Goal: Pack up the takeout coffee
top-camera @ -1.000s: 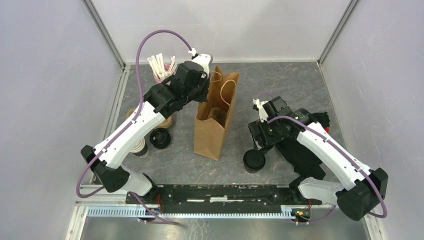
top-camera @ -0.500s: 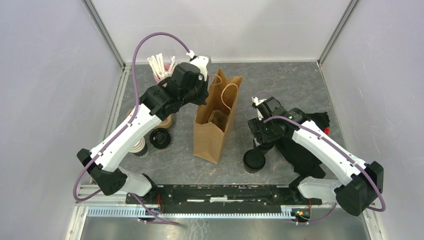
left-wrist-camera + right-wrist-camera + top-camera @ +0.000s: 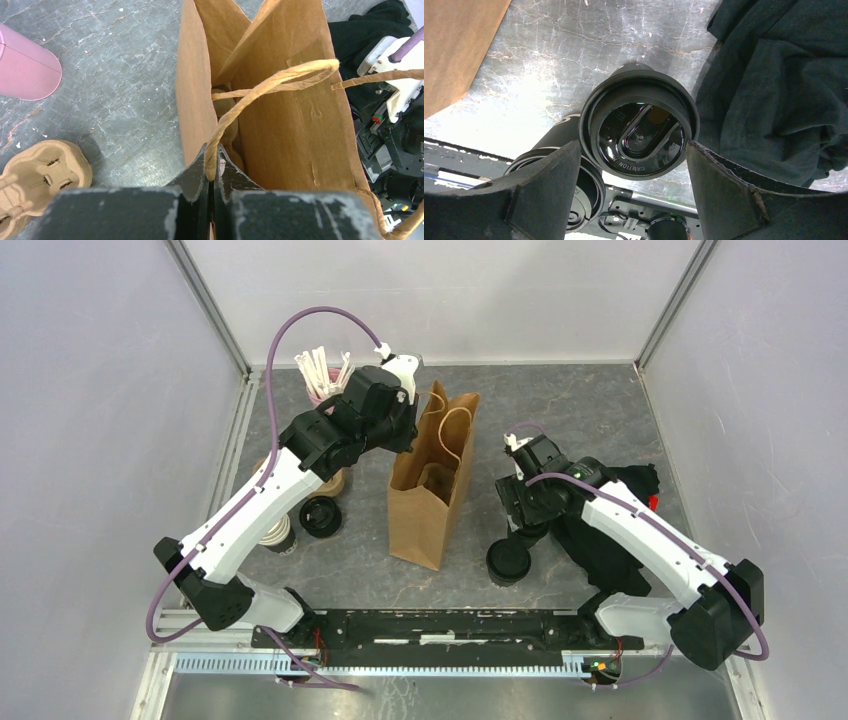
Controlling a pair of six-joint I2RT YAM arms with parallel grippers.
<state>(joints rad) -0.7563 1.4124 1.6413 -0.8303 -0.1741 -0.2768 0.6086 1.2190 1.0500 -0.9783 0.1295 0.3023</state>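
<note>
The left tool (image 3: 211,172) is pinching closed on the paper bag's (image 3: 192,100) handle (image 3: 270,82). The right tool (image 3: 634,170) is gripping a lidded cup (image 3: 639,130) toward the table's (image 3: 600,410) near edge.

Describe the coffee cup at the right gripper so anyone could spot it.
Right of the brown paper bag, beside the black cloth, stand two black-lidded cups. It's the cup between the fingers of the right gripper, farther from the arm bases than the other cup.
</note>
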